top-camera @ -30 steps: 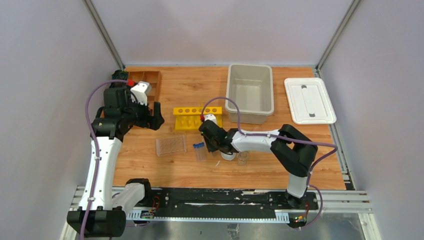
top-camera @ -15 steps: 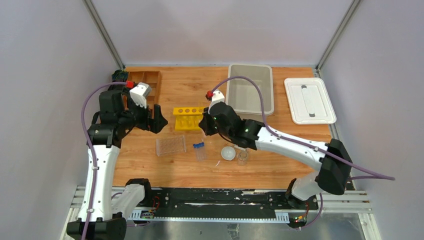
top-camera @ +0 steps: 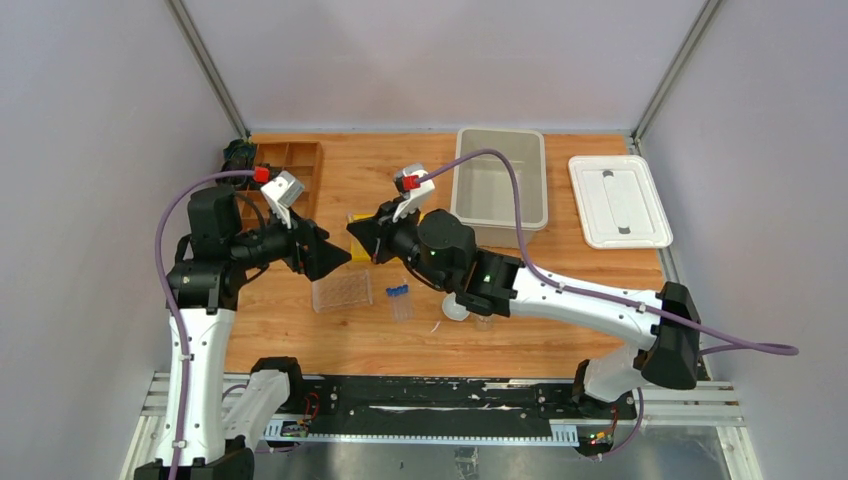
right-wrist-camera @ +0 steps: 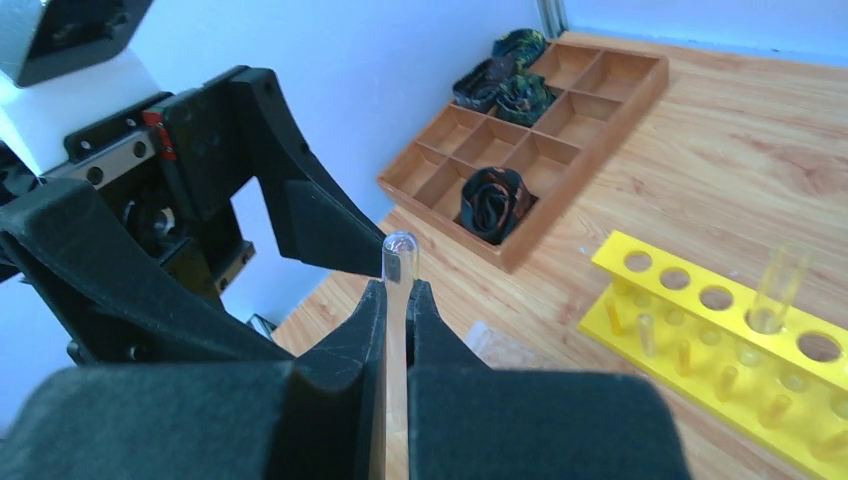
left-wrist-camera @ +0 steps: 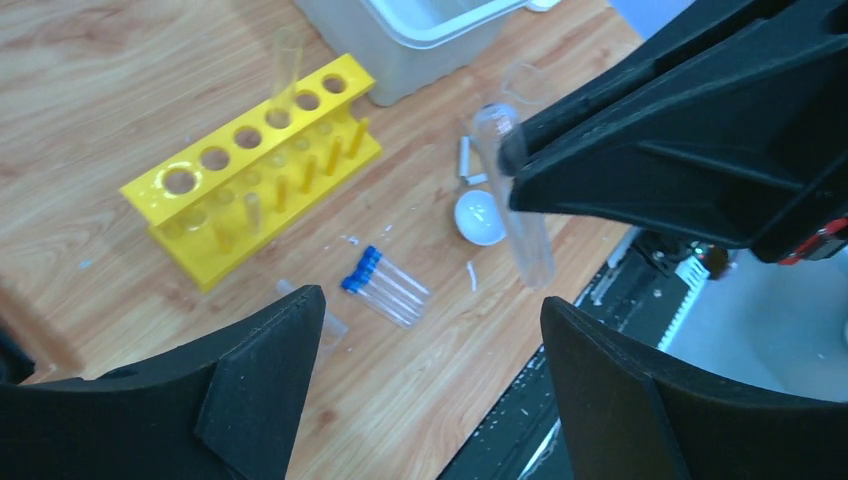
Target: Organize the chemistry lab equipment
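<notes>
From above: a left pincer (top-camera: 335, 252) and a right pincer (top-camera: 358, 236) nose to nose, up off the worktop (top-camera: 560, 330) near the clear plastic rack (top-camera: 342, 291); too small here to judge either grip. Just right of that rack, thin blue-capped tubes (top-camera: 400, 298) lying flat; farther right, a white bowl (top-camera: 456, 306) just beside a small beaker (top-camera: 484, 321). From the left wrist: own fingers (left-wrist-camera: 250, 390) spread wide with nothing between them; opposite, a clear test tube (left-wrist-camera: 525, 215) pinched by the right pincer, in the air above the worktop. Behind, a yellow rack (left-wrist-camera: 250, 165) with one glass tube (left-wrist-camera: 285, 70) upright in a hole. From the right wrist: fingers clamped tight on the test tube, one end sticking out past the tips; beyond, the wooden tray (right-wrist-camera: 530, 130).
</notes>
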Robot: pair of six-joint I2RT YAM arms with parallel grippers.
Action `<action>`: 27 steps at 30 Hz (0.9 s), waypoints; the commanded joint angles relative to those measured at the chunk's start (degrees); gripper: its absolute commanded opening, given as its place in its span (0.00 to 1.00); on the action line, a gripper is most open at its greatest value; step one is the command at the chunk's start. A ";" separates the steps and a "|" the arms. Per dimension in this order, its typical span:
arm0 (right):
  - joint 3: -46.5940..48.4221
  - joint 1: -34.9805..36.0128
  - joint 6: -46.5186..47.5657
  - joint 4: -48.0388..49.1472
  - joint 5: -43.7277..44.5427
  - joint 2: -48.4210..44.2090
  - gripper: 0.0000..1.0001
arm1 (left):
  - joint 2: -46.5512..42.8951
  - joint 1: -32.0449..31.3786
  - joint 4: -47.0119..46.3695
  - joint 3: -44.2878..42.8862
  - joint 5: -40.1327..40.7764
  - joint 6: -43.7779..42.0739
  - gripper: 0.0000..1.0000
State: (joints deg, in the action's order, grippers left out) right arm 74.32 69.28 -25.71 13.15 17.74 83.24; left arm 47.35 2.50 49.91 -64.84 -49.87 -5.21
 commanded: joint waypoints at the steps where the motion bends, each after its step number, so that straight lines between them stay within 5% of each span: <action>1: 1.88 2.34 0.94 6.92 3.96 1.75 0.00 | -0.03 0.29 0.28 -2.69 -9.17 2.03 0.82; 19: 4.08 4.60 0.21 12.34 5.31 4.22 0.00 | 1.50 0.25 0.28 -2.76 -12.01 2.63 0.49; 27: 2.52 5.03 1.02 14.41 6.28 3.62 0.00 | 1.90 0.31 0.28 -2.26 -11.29 1.93 0.17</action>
State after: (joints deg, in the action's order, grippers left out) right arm 76.64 73.08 -25.50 23.55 22.00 87.26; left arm 49.15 2.50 50.04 -67.26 -60.34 -2.81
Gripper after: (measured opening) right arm 0.038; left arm 0.245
